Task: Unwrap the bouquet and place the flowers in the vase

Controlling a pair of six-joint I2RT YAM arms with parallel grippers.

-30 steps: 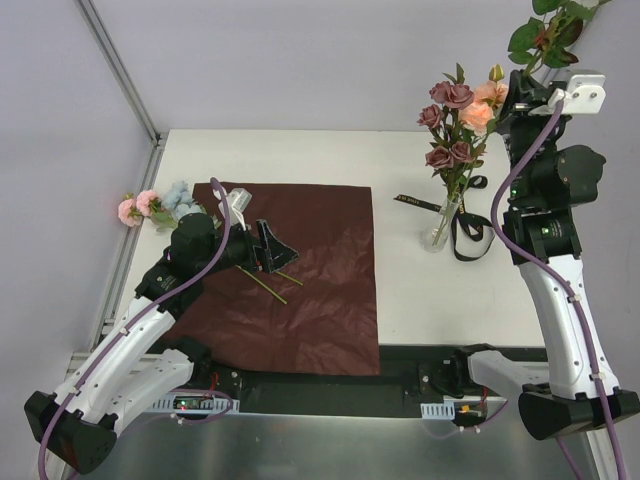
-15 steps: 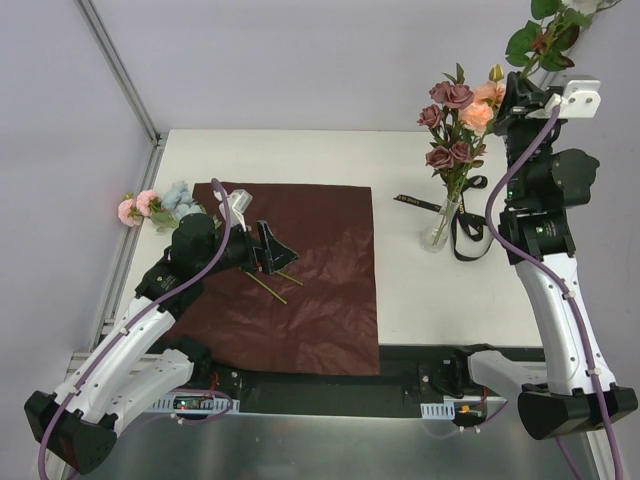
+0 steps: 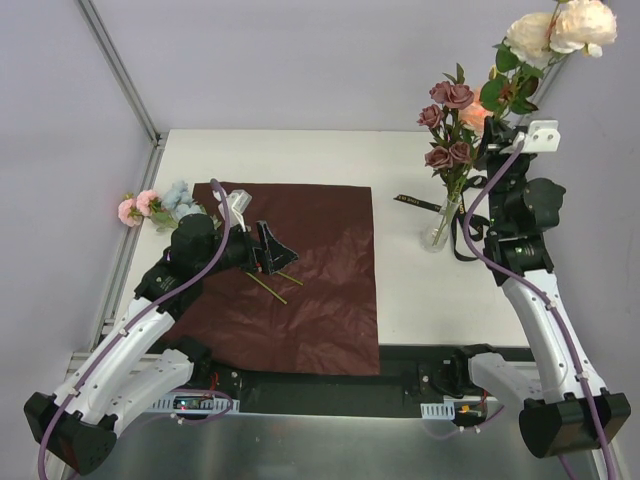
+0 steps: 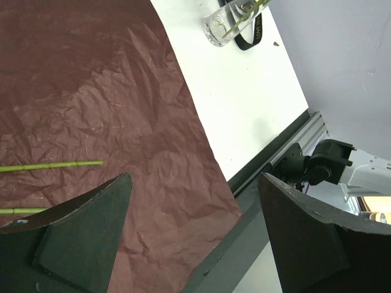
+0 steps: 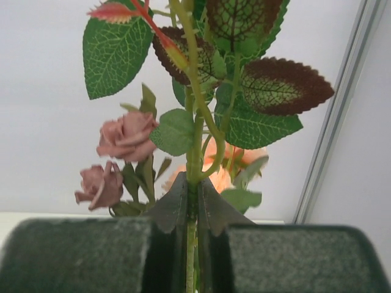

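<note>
1. Your left claw (image 4: 192, 180) gapes wide and empty over the wrapping paper (image 4: 122, 91); two loose flower stems (image 4: 52, 165) lie beside one finger.
2. Your right claw (image 5: 191, 195) is pinched tight on a cream rose stem (image 5: 195, 140), with the vase (image 3: 440, 225) lower, to its left.

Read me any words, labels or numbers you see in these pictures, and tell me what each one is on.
Black ribbon lying beside the vase: pale lettering, too small and blurred to read in either view that shows it.
Dark red paper: no text.
Nothing else in view carries readable text.
</note>
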